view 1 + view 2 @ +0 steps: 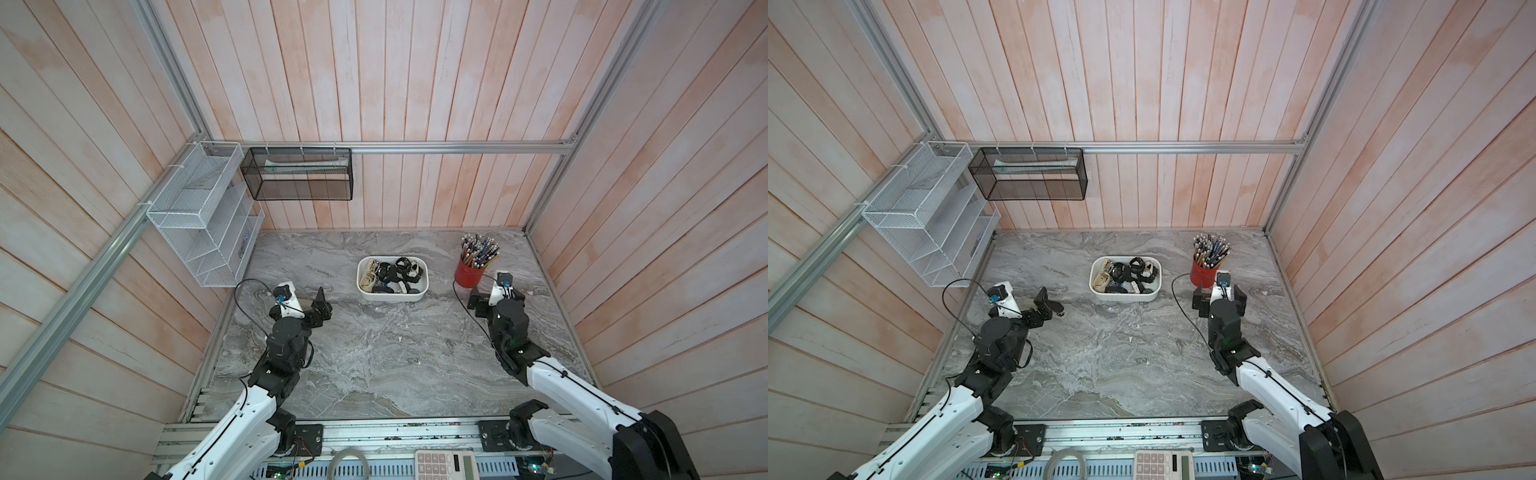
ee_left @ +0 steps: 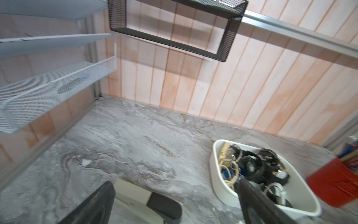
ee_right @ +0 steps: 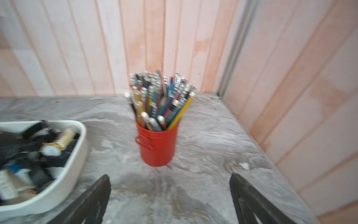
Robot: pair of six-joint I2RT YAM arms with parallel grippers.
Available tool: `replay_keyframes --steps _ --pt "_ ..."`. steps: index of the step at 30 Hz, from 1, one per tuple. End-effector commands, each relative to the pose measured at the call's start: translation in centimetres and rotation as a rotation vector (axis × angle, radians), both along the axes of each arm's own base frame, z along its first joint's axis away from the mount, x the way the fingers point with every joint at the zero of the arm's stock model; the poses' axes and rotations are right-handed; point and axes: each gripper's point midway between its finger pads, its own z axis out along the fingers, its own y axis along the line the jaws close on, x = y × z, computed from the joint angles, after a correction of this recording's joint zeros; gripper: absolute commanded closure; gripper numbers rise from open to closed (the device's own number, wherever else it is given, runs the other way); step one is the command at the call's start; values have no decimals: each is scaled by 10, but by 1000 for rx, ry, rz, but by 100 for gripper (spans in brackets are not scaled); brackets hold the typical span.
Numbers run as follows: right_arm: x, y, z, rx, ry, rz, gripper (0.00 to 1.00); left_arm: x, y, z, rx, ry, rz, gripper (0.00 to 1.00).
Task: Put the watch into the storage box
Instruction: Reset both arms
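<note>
Table (image 1: pixel 374 353) lies open in front; box (image 1: pixel 390 296) sits mid-back, clear of walls. Left gripper (image 1: pixel 321 305), jaws wide apart, hovers empty above the table; right gripper (image 3: pixel 170 177) gapes empty before the cup (image 3: pixel 157 149).

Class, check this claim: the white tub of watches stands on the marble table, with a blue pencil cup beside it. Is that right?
No: the pencil cup is red, not blue, as the right wrist view shows. The white tub of watches does stand on the marble table, cup beside it.
</note>
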Motion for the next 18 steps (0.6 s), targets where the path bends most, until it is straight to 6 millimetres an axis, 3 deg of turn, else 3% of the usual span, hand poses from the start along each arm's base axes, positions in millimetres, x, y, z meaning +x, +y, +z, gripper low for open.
replay_keyframes --steps 1,5,8,9,11,13,15,18 --pt "-7 -31 7 -44 -101 -130 2 -8 33 -5 135 -114 168 0" --pt "-13 -48 -1 -19 -222 -99 2 14 39 -32 196 -49 145 0" --pt "-4 -58 -18 32 -193 -63 2 31 39 -39 203 -78 110 0" --pt "-4 -61 -14 21 -229 -67 2 41 41 -42 232 -72 116 0" --pt "2 -61 -20 43 -227 -45 2 55 37 -49 272 -53 72 0" --pt "8 -61 -33 56 -209 -22 2 62 50 -58 224 -45 83 0" --pt "13 -61 -28 48 -273 -21 2 63 64 -73 141 5 87 0" --pt "28 -51 -43 34 -134 12 2 74 67 -79 123 44 67 0"
